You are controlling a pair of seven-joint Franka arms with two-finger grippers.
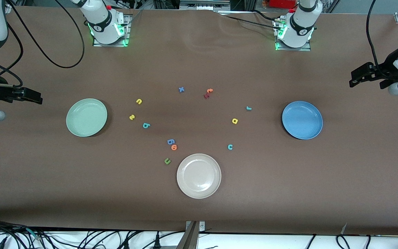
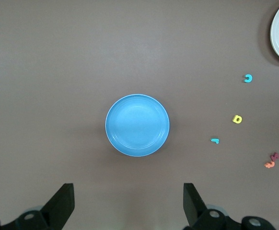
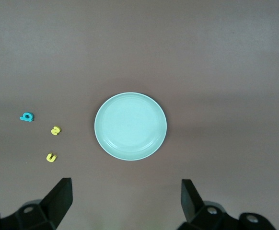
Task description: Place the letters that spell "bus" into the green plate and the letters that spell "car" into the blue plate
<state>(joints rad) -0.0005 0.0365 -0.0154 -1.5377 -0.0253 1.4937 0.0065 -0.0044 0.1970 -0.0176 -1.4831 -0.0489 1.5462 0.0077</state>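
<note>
Both arms are waiting high at the table ends, each hanging over its own target. The left gripper (image 2: 129, 206) is spread and holding nothing above the blue plate (image 1: 302, 120), with the teal c (image 1: 230, 147), yellow a (image 1: 234, 121) and teal r (image 1: 248, 108) lying beside that plate toward the middle. The right gripper (image 3: 126, 203) is likewise spread wide over the green plate (image 1: 86, 117), beside the yellow u (image 1: 139, 101), yellow s (image 1: 132, 117) and teal b (image 1: 145, 125). Both plates are sitting empty. The red and orange letters (image 1: 207, 93) are overlapping and hard to read.

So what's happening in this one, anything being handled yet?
Nothing is held yet. Both arms wait at the table's ends with jaws open: the left gripper over the blue plate, the right gripper over the green plate. Both plates hold nothing; the foam letters lie scattered between them, near a beige-white plate.
</note>
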